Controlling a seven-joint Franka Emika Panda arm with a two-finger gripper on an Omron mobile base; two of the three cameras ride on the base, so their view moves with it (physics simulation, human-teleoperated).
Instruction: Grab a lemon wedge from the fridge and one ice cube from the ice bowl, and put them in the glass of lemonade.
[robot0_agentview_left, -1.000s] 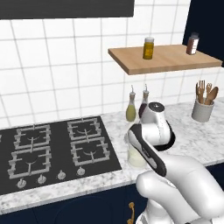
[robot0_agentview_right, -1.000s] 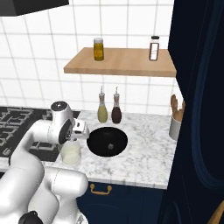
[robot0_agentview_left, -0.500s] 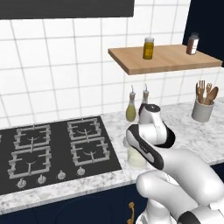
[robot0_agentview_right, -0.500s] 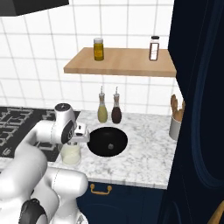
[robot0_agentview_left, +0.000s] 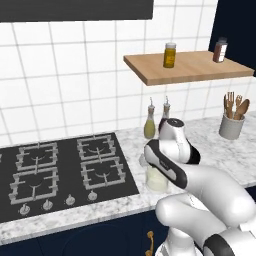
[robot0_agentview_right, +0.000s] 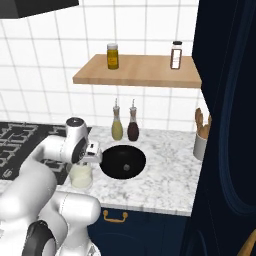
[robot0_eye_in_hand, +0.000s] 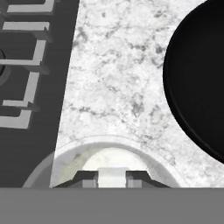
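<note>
The glass of lemonade stands on the marble counter between the hob and the ice bowl. My gripper hangs just above the glass and points down into it. In the hand view the glass rim curves around my gripper. Its dark fingertips are shut on a small whitish block that looks like an ice cube. The black ice bowl lies to the right, with one small speck inside it. The fridge and the lemon wedge are out of view.
A black gas hob lies left of the glass. Two oil bottles stand behind the bowl and a grey utensil crock at the right. A wooden shelf with two jars hangs overhead. A dark navy panel walls off the right.
The hand has drifted a little to the right above the glass. The grip on the whitish block is unchanged, and the glass and bowl have not moved.
</note>
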